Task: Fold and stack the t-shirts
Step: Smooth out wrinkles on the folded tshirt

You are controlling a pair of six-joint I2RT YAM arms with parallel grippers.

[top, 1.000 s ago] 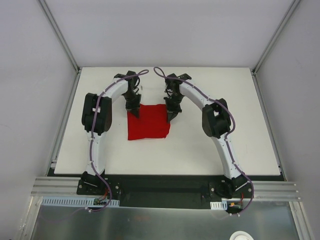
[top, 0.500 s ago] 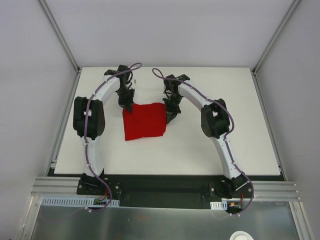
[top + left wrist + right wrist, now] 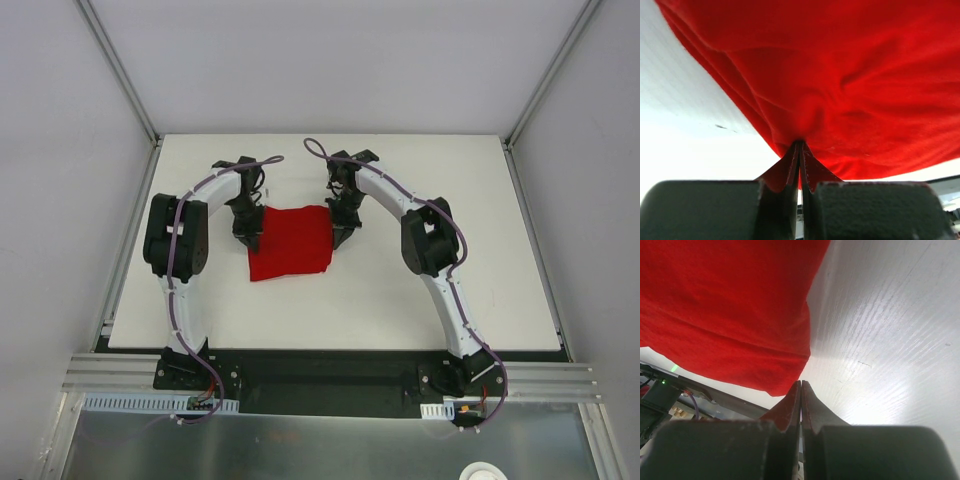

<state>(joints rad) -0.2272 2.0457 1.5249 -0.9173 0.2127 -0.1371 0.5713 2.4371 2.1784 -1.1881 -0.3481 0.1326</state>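
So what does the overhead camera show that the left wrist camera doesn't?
Only overhead: the left arm and right arm whole, plus the full folded outline of the red t-shirt. Only the left wrist: the left end effector shut and empty over that cloth near its edge. Both: red fabric against the white table.

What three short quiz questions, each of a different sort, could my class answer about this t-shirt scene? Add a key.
1. True or false: the left gripper is shut on a fold of the red t-shirt.
2. Where on the table does the red t-shirt lie? A) between the left gripper and the right gripper; B) at the far right corner; C) beside the arm bases.
3. Fill in: ___ t-shirt is in view.
Key: 1 false; 2 A; 3 one.
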